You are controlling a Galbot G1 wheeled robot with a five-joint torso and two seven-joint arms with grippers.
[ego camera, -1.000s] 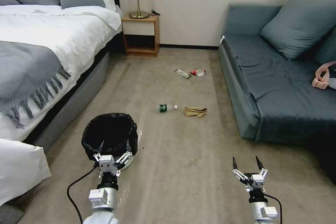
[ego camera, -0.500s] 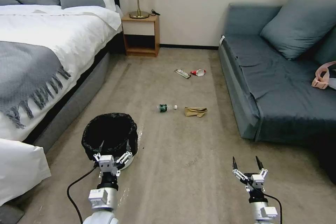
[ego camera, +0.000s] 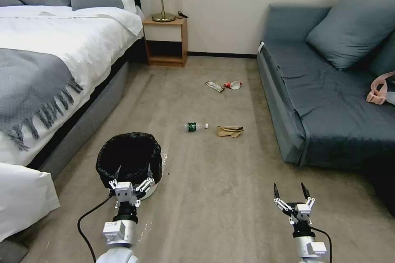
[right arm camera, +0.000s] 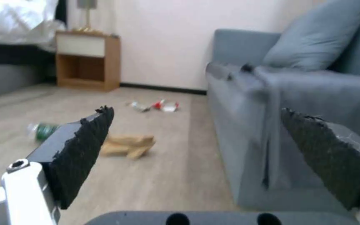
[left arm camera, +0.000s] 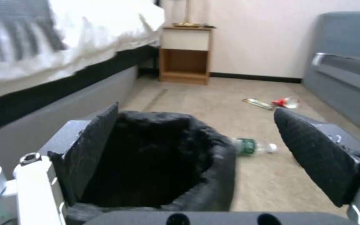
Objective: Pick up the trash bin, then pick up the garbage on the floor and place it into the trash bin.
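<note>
The trash bin [ego camera: 108,160], white with a crinkled black bag over its rim, stands on the carpet at the near left. My left gripper [ego camera: 134,170] is open at its near wall; in the left wrist view one pad [left arm camera: 92,150] lies against the bag and the other stands clear beside the bin [left arm camera: 215,168]. Farther off lie the garbage pieces: a clear bottle [ego camera: 194,126] with a green label, crumpled brown paper [ego camera: 230,131], a flat wrapper [ego camera: 214,86] and a red-and-white packet [ego camera: 233,85]. My right gripper [ego camera: 289,189] hangs open and empty over bare carpet at the near right.
A bed [ego camera: 49,70] with a fringed grey throw runs along the left. A blue-grey sofa [ego camera: 329,98] runs along the right, with a pink item [ego camera: 380,90] on it. A wooden nightstand [ego camera: 166,41] with a lamp stands at the back wall. Open carpet lies between.
My left gripper has edged very slightly forward and left at the bin. The right arm has risen very slightly, and the litter has not moved.
</note>
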